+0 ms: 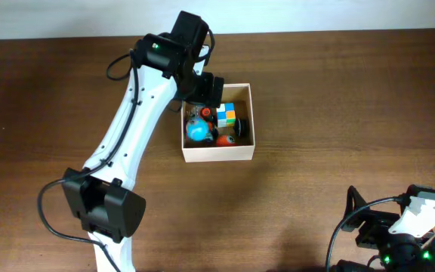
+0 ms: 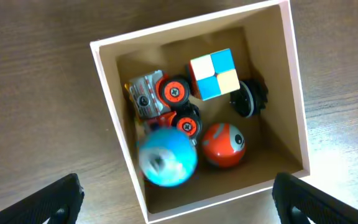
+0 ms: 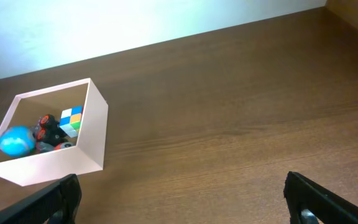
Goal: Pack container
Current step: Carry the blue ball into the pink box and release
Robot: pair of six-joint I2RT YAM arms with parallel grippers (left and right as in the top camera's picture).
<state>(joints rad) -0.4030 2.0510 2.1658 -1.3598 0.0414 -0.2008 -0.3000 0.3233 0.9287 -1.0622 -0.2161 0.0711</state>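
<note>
The container (image 1: 219, 153), a square cream-walled box with a tan floor, stands on the table at centre. It also shows in the left wrist view (image 2: 112, 118) and the right wrist view (image 3: 95, 140). A blurred blue ball (image 2: 166, 157) is falling into the box. Inside lie an orange ball (image 2: 224, 144), a coloured puzzle cube (image 2: 214, 74), a silver toy car with orange wheels (image 2: 157, 93) and a black wheel (image 2: 248, 99). My left gripper (image 2: 179, 199) is open and empty above the box's left side (image 1: 205, 91). My right gripper (image 3: 182, 199) is open and empty, far from the box at the front right (image 1: 402, 227).
The wooden table (image 1: 338, 113) surrounds the box. A pale wall (image 3: 135, 25) runs behind the table's far edge. The left arm (image 1: 131, 128) stretches diagonally across the table's left half.
</note>
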